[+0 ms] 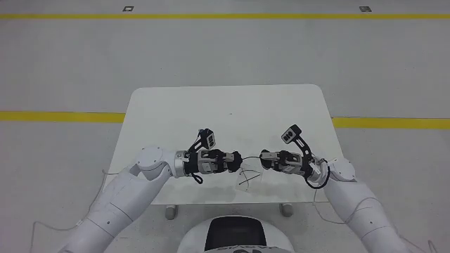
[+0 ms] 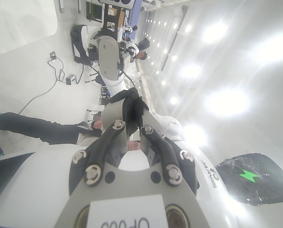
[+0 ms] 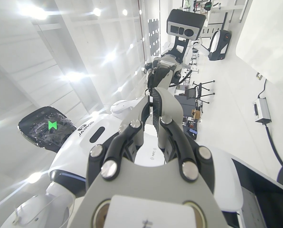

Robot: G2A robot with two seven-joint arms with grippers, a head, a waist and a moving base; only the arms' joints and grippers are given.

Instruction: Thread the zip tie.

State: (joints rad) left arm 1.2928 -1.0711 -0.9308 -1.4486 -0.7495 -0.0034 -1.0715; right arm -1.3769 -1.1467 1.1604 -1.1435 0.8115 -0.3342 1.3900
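table (image 1: 225, 112): left tool (image 1: 237, 160), right tool (image 1: 262, 157) pinch tie (image 1: 247, 176)

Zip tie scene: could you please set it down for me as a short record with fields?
Table: white, both arms over its near edge
Left gripper: apparently shut on one end of the zip tie
Right gripper: apparently shut on the other end, facing the left gripper
Zip tie shape: thin black strand, slightly arched, stretched between the grippers
Threading: too small to tell whether the tip is in the head
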